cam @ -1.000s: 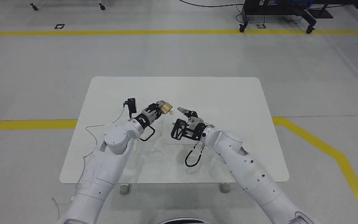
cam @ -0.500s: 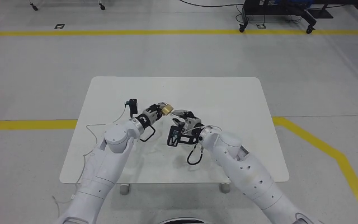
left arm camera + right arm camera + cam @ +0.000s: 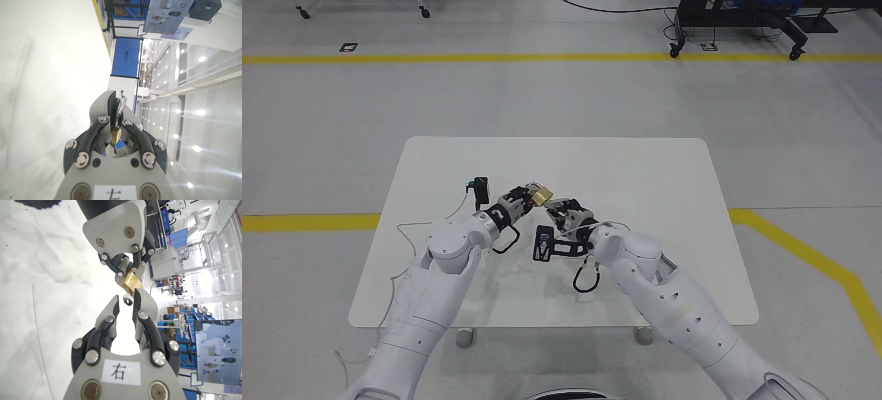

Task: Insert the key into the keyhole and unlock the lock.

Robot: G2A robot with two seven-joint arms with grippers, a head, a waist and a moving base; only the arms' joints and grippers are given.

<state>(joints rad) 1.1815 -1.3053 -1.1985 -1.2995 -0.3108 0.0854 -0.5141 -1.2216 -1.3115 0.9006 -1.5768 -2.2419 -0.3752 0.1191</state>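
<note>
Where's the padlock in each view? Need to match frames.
Top view: padlock above mid-table, clamped in the left gripper.
Left wrist view: padlock deep between this gripper's fingers, shackle toward their tips.
Right wrist view: padlock in the farther gripper, just past the open right gripper; key at its base.
Shared landmark: the left gripper clamping it.

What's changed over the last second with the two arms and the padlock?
The right end effector moved in toward the padlock; its open fingers now flank the key sticking out of the padlock. The left end effector stayed shut on the padlock, in about the same spot.
</note>
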